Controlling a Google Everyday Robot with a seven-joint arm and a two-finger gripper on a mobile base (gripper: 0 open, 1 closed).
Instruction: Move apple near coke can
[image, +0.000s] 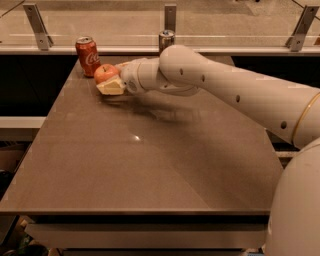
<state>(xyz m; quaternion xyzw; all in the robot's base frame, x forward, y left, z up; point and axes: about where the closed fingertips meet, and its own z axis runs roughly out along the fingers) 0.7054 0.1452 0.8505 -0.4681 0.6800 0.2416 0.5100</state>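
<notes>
The cream gripper (113, 77), at the surface's eleven o'clock, has its jaws opening at the round red-orange apple (104, 72). The red Coca-Cola can (88, 55) stands just beside the apple, at its ten o'clock. The brown matte surface (150, 165) meets a pale bracketed ledge (240, 49) at twelve.

Gripper (113, 78) jaws opening at apple (104, 73) beside coke can (88, 56).

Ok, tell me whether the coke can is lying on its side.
No, the coke can stands upright; the gripper is beside it at the apple.

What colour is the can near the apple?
The coke can is red with white script, camera view; gripper at apple.
</notes>
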